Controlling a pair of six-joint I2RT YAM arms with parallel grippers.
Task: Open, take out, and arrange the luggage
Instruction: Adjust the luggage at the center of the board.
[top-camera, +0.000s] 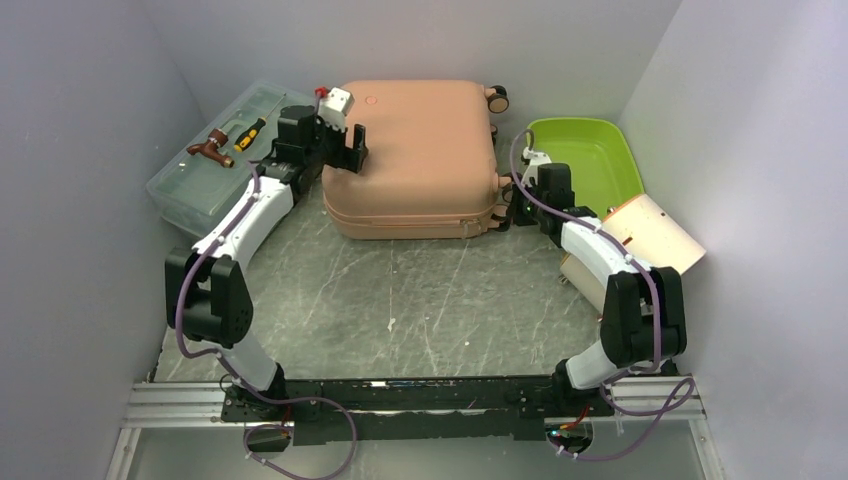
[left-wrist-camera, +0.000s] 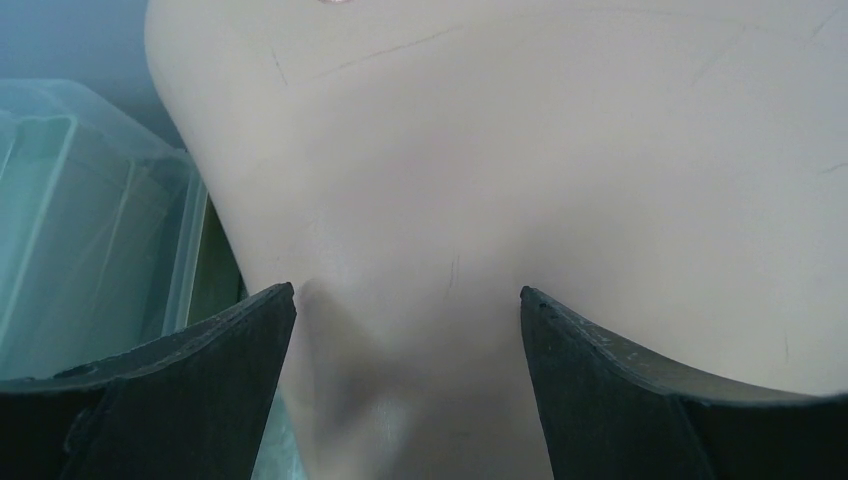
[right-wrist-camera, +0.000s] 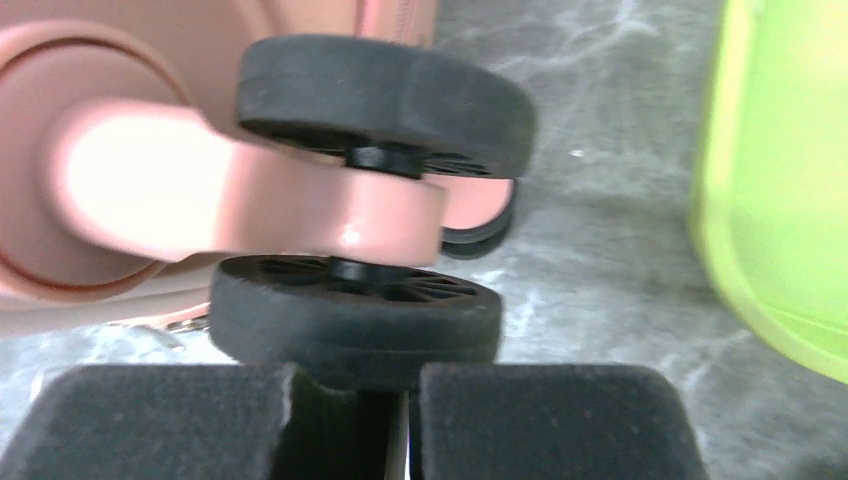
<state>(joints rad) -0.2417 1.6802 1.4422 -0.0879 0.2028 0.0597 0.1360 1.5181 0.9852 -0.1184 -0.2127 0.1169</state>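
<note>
Arm bases: both are bolted to a rail at the near edge of the grey marbled table (top-camera: 420, 300), the left arm reaching far-left and the right arm far-right.
Tan board: it leans at the right side, just beside the right arm's elbow (top-camera: 650, 232).
Right gripper: the right gripper (right-wrist-camera: 355, 375) sits low at the near right corner of the luggage with its pads closed to a thin slit and nothing between them. A black caster wheel (right-wrist-camera: 355, 320) lies just past its fingertips; whether they touch cannot be told.
Luggage: the salmon-pink luggage (top-camera: 420, 150) lies flat and shut at the far middle of the table, wheels to the right.
Left gripper: the left gripper (left-wrist-camera: 407, 292) is over the left side of the shell, jaws spread wide, the pink surface filling the gap between the two fingers. It is open and holds nothing.
Toolbox: the translucent toolbox (top-camera: 215, 160) stands far left, just beside the luggage, with a yellow-and-black screwdriver (top-camera: 250, 133) and a brown tool (top-camera: 212, 147) on its lid.
Tray: the lime green tray (top-camera: 590, 160) lies far right, near the wheels.
</note>
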